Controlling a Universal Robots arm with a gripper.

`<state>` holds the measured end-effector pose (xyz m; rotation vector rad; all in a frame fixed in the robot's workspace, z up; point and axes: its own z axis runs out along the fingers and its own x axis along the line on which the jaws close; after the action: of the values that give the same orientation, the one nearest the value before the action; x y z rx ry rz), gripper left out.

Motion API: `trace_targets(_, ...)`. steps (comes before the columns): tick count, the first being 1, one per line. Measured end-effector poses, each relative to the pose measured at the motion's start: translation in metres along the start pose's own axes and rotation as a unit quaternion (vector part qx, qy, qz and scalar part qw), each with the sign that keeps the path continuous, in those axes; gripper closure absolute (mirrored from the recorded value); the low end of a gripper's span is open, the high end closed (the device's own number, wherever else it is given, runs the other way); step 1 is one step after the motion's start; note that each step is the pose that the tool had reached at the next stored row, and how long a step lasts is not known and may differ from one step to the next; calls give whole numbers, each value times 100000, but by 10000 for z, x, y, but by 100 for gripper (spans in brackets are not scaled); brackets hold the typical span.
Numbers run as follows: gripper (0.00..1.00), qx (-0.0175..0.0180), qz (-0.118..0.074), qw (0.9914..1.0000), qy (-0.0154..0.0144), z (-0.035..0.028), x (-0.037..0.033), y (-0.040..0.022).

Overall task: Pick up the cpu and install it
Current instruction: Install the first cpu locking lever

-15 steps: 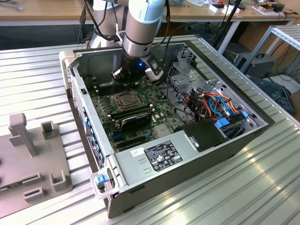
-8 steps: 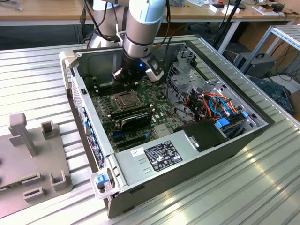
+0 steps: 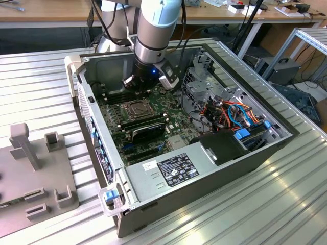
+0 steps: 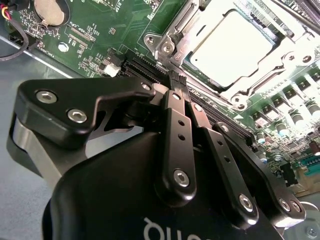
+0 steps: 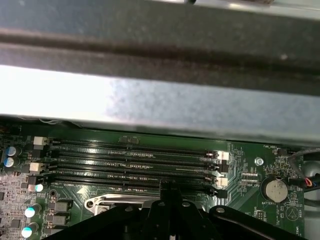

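Open case (image 3: 153,168) lay on the table (image 3: 41,76), motherboard (image 3: 168,102) exposed. Arm (image 3: 156,30) reached inside. Gripper (image 4: 176,79) hung just beside the socket (image 4: 165,42), fingers (image 4: 174,110) pressed together, empty. Cpu (image 4: 232,47) sat in the socket, apart from the fingertips.

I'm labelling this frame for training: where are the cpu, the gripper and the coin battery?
cpu (image 4: 231,46): second wrist view, middle of its silver top, seated in the socket.
gripper (image 4: 178,80): second wrist view, at its closed fingertips.
coin battery (image 5: 275,190): first wrist view, centre of the round cell.
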<state>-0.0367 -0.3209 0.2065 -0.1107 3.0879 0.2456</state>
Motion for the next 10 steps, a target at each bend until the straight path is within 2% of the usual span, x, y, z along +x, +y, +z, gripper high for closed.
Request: trace_targets(10, 89, 116, -10, 100000, 13, 31, 2, -8)
